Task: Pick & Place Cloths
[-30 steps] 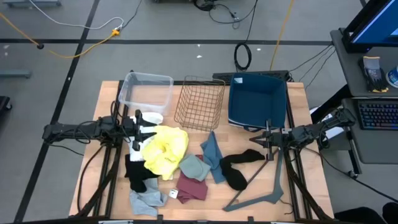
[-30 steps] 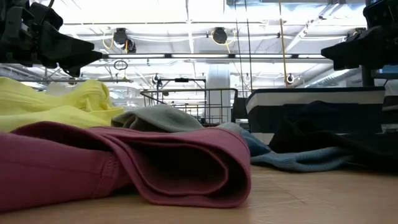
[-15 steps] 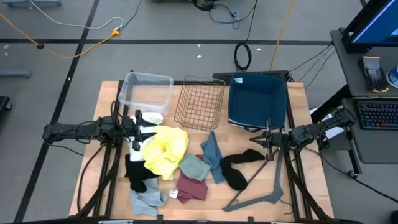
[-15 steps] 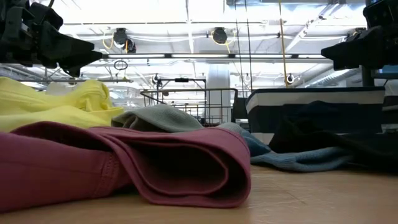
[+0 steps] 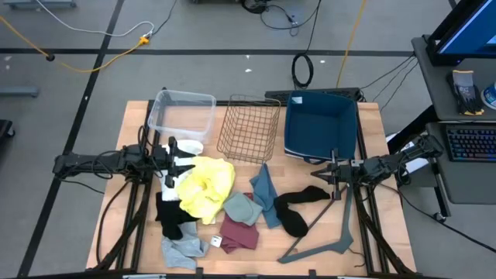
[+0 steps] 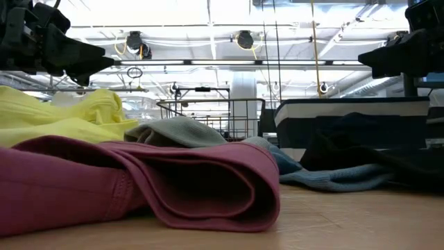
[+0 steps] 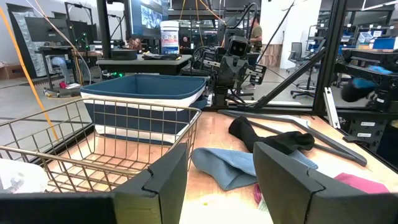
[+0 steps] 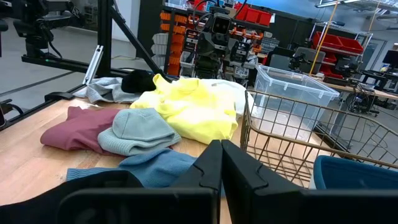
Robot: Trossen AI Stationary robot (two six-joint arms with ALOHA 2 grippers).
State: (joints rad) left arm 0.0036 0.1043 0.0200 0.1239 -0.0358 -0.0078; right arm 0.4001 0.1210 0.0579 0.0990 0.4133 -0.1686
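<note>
Cloths lie heaped on the table's middle: a large yellow cloth [image 5: 206, 184] [image 8: 194, 107], a white one [image 5: 188, 147] beneath its far edge, grey-green [image 5: 242, 208] [image 8: 138, 129], maroon [image 5: 239, 232] [image 6: 139, 184], blue [image 5: 266, 194] [image 7: 230, 165], black [image 5: 297, 205] [image 7: 270, 135], another black [image 5: 172, 213] and light grey [image 5: 182, 249]. My left gripper [image 5: 183, 161] [image 7: 219, 180] hovers open at the yellow cloth's left edge. My right gripper [image 5: 325, 174] [image 8: 221, 163] hovers shut above the black cloth's right end.
Along the far edge stand a clear plastic tub [image 5: 182, 112], a wire basket [image 5: 249, 128] and a dark blue bin [image 5: 321, 124]. A grey V-shaped metal bar [image 5: 333, 232] lies at the near right. Bare wood shows at the table's near right corner.
</note>
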